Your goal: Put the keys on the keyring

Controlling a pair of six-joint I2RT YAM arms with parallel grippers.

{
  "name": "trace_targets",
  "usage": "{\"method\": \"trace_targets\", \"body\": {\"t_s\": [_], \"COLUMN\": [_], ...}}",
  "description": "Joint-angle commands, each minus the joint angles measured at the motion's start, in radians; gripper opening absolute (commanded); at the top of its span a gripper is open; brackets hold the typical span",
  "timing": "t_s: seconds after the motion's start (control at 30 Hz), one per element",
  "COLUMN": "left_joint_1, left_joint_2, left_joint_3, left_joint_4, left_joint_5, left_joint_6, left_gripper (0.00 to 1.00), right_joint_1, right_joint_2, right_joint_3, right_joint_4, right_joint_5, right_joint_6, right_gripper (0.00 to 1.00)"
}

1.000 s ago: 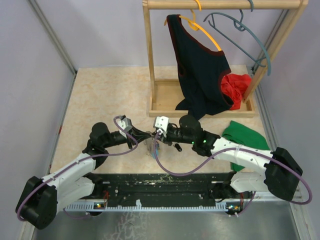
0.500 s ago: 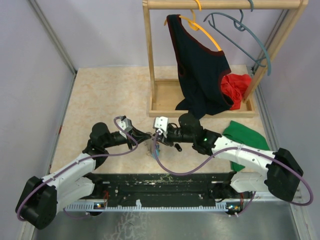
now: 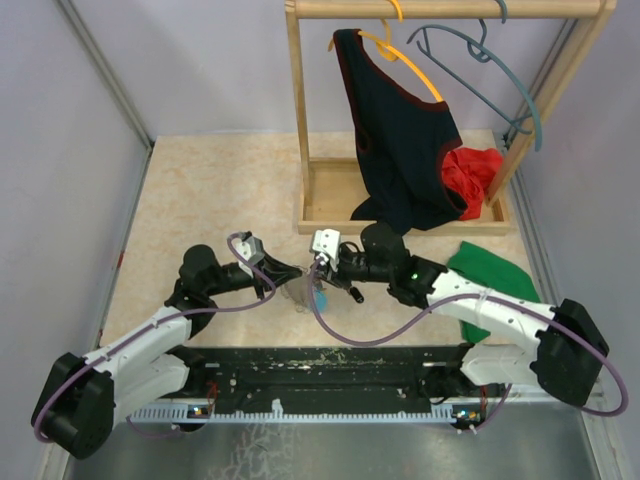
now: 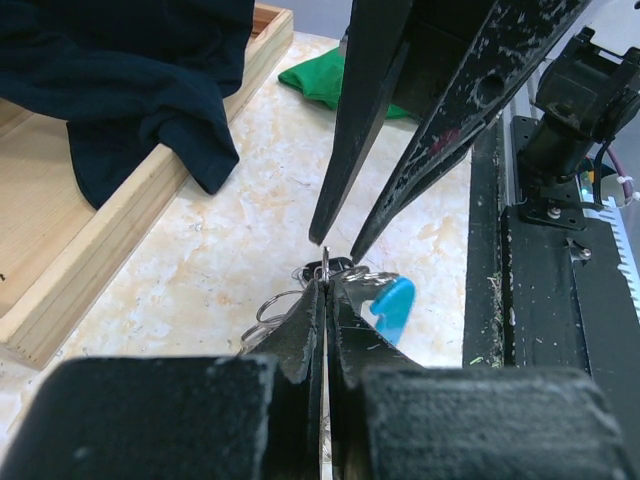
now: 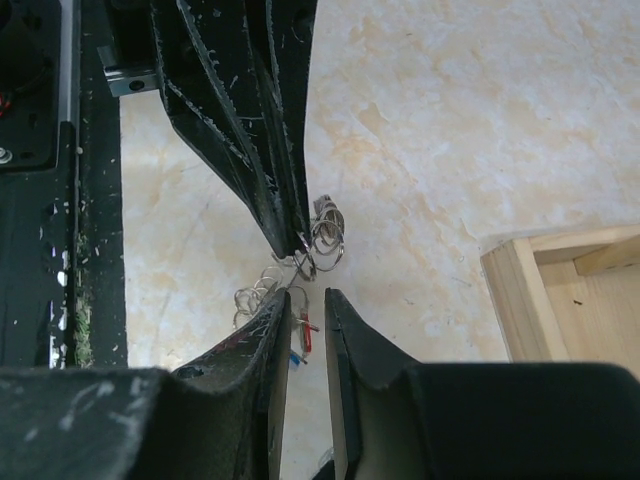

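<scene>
The keyring (image 3: pixel 318 296) hangs between my two grippers well above the table, its light-blue section (image 4: pixel 392 306) low on the right. My left gripper (image 4: pixel 327 278) is shut on the keyring's thin wire, and coiled wire loops (image 4: pixel 268 308) spill out to its left. In the right wrist view the wire loops (image 5: pixel 328 232) hang from the left fingers (image 5: pixel 250 150). My right gripper (image 5: pixel 308 298) is open with a narrow gap, tip to tip with the left one (image 3: pixel 293 272) and holding nothing. A red-headed key (image 5: pixel 306 340) lies below that gap among the loops. My right gripper (image 3: pixel 322 270) faces left.
A wooden clothes rack (image 3: pixel 330 190) stands at the back with a dark blue garment (image 3: pixel 400 140), a red cloth (image 3: pixel 472 175) and a grey-blue hanger (image 3: pixel 490 70). A green cloth (image 3: pixel 490 275) lies at the right. A black rail (image 3: pixel 330 365) runs along the front edge.
My right gripper has drawn back slightly to the right. The keyring's light-blue section has swung into view below the grippers. The left arm has hardly moved.
</scene>
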Motion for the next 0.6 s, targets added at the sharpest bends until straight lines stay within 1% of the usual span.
{"method": "trace_targets", "body": {"t_s": [0.0,0.17,0.33,0.57], "left_joint_1": [-0.001,-0.001,-0.001,-0.001], "left_joint_2": [-0.010,-0.004,-0.002,0.007], "left_joint_3": [0.010,0.013,0.014,0.018], "left_joint_4": [0.045,0.046,0.051,0.054], "left_joint_5": [0.015,0.019,0.026,0.035], "left_joint_6": [0.011,0.008,0.007,0.008], "left_gripper": [0.01,0.01,0.01,0.01], "right_joint_1": [-0.018,-0.020,-0.019,-0.019], "right_joint_2": [-0.077,-0.076,-0.010,0.023], "right_joint_3": [0.039,0.038,0.081,0.093], "right_joint_4": [-0.005,-0.016,-0.066,-0.049], "right_joint_5": [-0.020,-0.017,-0.045,-0.068], "right_joint_6": [-0.006,-0.024,-0.049,-0.052], "right_gripper": [0.22,0.23,0.23,0.21]}}
